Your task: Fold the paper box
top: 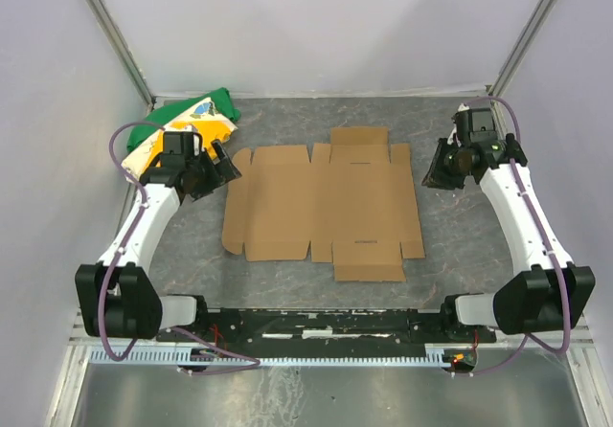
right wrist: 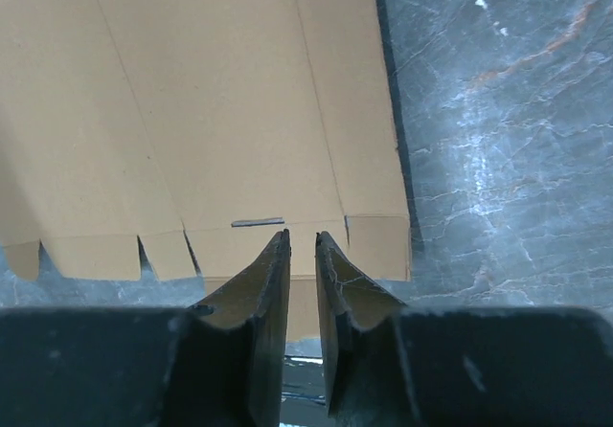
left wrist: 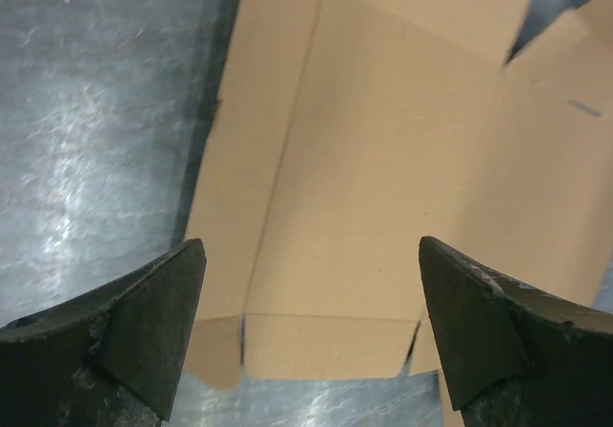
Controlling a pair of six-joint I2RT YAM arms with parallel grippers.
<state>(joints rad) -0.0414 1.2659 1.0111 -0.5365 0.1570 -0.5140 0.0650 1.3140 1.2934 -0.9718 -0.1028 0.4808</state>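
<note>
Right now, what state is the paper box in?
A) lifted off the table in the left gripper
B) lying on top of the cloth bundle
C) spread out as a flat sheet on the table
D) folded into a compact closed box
C: in the top view the paper box lies spread out as one flat sheet on the table, with its panels and flaps not folded up.

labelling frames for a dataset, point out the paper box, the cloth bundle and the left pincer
paper box (top: 321, 202): top view, middle panel of the flat sheet
cloth bundle (top: 219, 104): top view, green part
left pincer (left wrist: 311, 247): left wrist view, midway between its fingertips
</note>
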